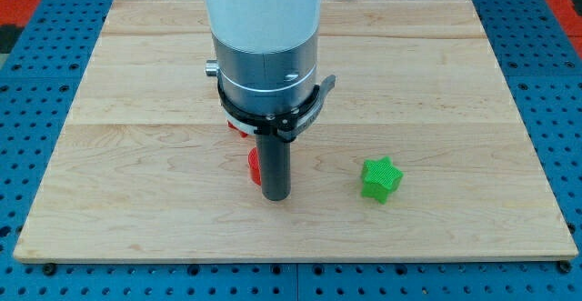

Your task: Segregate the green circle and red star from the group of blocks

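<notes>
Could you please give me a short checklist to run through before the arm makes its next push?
1. My tip in view on the wooden board: ok.
2. Tip beside a red block, at its right: ok; contact: cannot tell.
3. Red block's shape confirmed as star: cannot tell, rod hides it.
4. Green circle located: not ok, none visible.
5. Green star apart from the tip, at the view's right: ok.

Wooden board (pixel 436 83): pale, made of joined planks, fills most of the view. It lies flat on a blue perforated base (pixel 27 110) that shows on all sides. Green star block (pixel 380 179): alone on the board, right of centre, toward the view's bottom, well inside the edges.
</notes>
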{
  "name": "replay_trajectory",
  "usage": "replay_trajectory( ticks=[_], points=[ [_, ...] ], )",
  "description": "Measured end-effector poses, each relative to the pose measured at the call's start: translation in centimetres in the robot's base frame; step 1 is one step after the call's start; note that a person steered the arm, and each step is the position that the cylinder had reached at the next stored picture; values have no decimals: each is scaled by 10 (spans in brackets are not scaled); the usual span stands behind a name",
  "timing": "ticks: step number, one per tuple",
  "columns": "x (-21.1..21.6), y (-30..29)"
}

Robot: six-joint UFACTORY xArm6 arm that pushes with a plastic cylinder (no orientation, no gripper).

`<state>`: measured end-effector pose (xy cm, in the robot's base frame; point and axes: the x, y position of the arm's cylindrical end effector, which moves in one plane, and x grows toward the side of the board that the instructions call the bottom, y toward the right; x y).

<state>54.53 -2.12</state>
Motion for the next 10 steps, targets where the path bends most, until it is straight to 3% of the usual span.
replay_trajectory(
  ticks=[2,4,7,10],
  points=[
    [-3,2],
    [-96,71],
    [-125,21],
    [-92,-63]
  ],
)
